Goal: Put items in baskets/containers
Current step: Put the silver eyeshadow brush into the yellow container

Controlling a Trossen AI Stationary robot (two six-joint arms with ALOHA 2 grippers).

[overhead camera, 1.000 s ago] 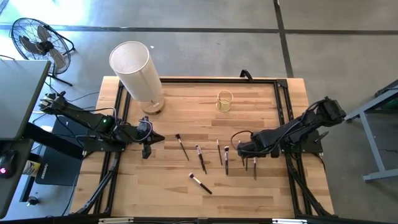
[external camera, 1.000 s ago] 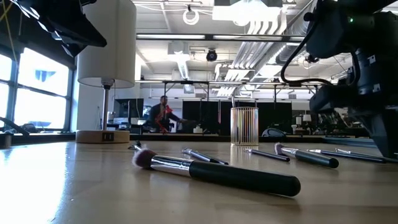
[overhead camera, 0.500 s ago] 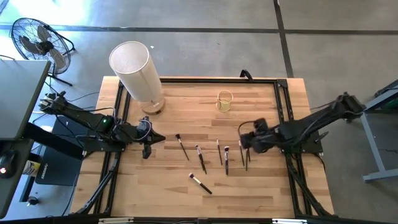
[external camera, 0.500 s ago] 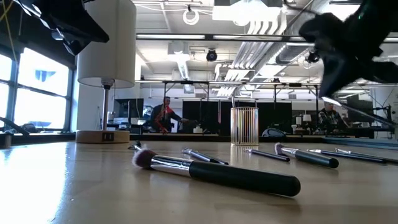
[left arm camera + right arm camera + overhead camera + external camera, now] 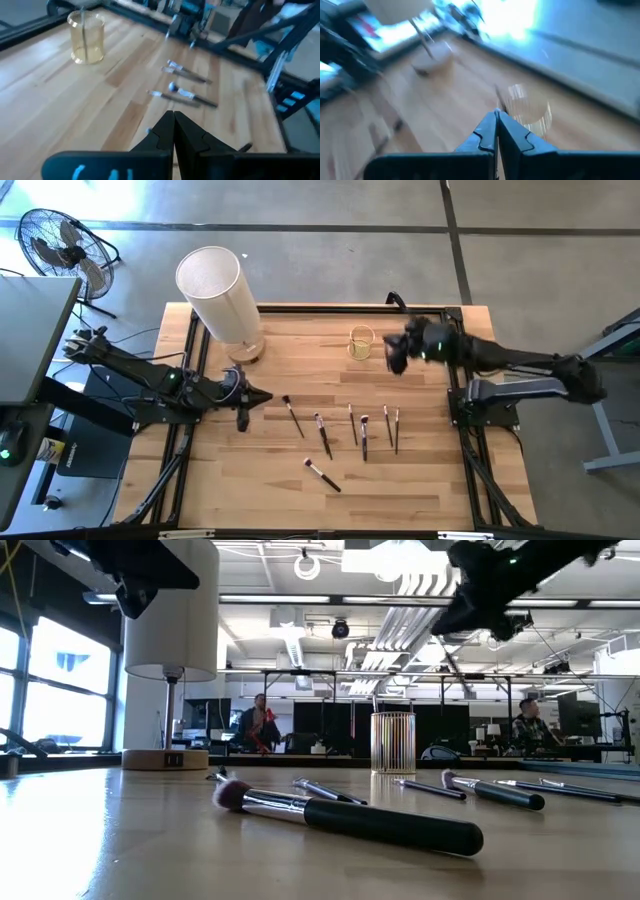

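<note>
The wooden counter [image 5: 270, 490] carries everything, with the tall white cylinder [image 5: 215, 295] on its wooden base at the back left. The glass cup [image 5: 361, 342] stands upright at the back centre, well to the right of the cylinder, one thin brush standing in it. The right gripper [image 5: 393, 358] hangs just right of the cup, fingers pressed together on a thin brush [image 5: 501, 107] whose tip points at the cup. The left gripper [image 5: 243, 418] waits left of the cup, fingers closed and empty. Seven brushes [image 5: 364, 436] lie loose in front of the cup, the stoutest [image 5: 321, 475] farthest from it.
</note>
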